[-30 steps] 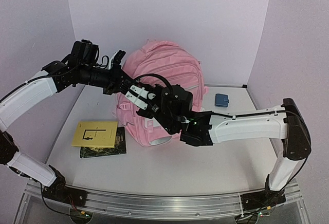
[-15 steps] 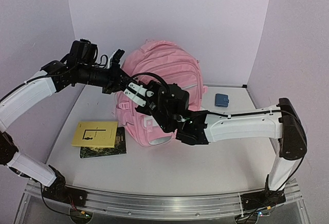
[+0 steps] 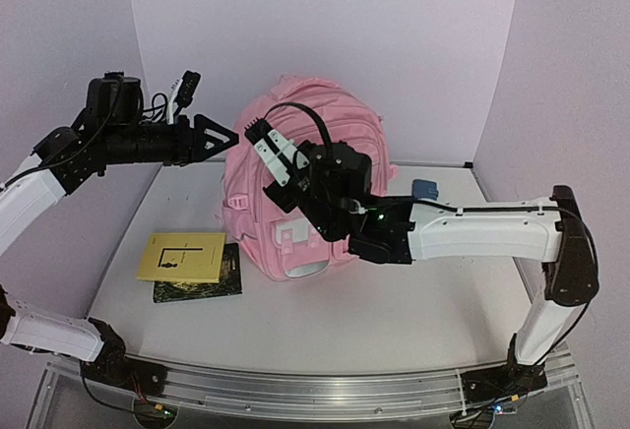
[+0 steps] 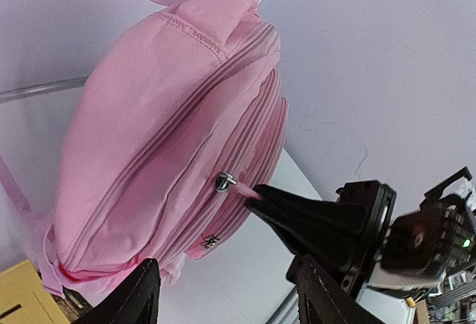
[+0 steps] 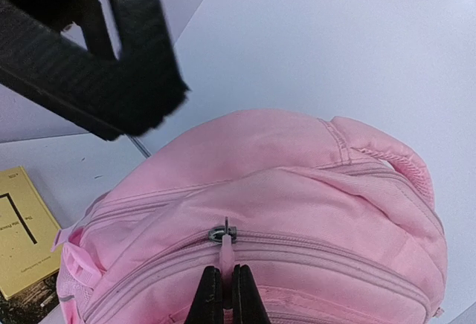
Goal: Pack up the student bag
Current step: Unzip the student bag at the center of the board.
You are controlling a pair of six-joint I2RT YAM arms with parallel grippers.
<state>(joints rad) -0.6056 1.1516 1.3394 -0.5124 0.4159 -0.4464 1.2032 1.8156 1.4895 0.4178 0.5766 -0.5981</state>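
Student bag (image 3: pixel 330 119) stands upright on table (image 3: pixel 394 301), zipped. Right gripper (image 5: pixel 225 273) pinches its zip pull (image 5: pixel 225 244); left gripper (image 3: pixel 219 136) gapes, clear of bag. Fabric prob. soft, light, saggy: pull by tabs w/ a counter-hold.

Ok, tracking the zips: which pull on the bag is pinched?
The upper pull, its pink tab between the right arm's fingers; the lower pull sits untouched.

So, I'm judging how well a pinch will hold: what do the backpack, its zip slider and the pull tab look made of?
The backpack: matte pink woven fabric, judging by stitched seams and soft creases. The zip slider: probably metal, grey with a glint. The pull tab, pinched in the right gripper: pale pink, perhaps fabric or rubbery plastic; too small to tell.
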